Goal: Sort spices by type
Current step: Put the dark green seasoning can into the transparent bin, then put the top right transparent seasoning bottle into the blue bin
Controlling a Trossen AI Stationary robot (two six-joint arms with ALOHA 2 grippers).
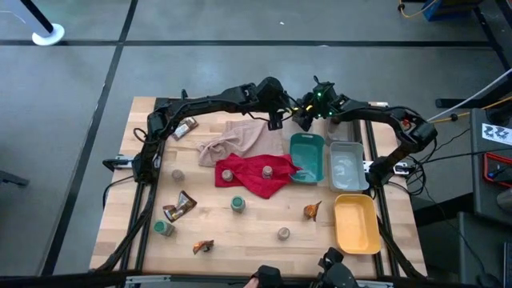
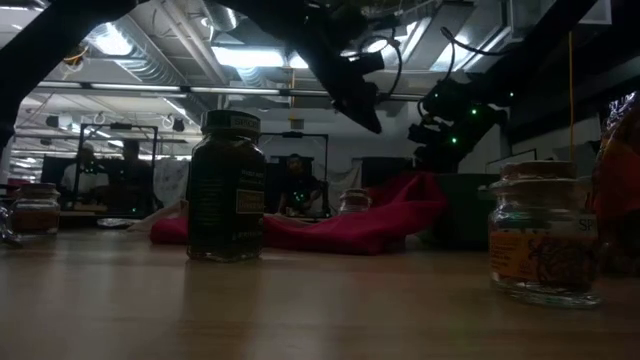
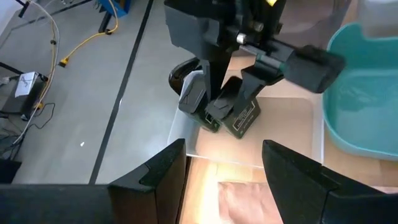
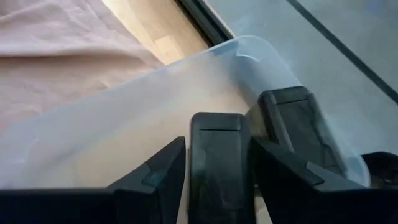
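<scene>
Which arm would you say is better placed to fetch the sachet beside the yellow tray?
Right, likely: the sachet lies on that arm's side; the left gripper hovers by the beige cloth.

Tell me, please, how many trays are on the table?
5: a teal tray next to the red cloth, a clear tray at its right, a yellow tray just in front of the clear one, and two more clear trays at the table's far edge.

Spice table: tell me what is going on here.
Both arms reach over the table's far edge. The left gripper hangs open and empty near the beige cloth. The right gripper is beside it, by the teal tray. Jars and sachets lie scattered on the tabletop, two jars on the red cloth.
</scene>
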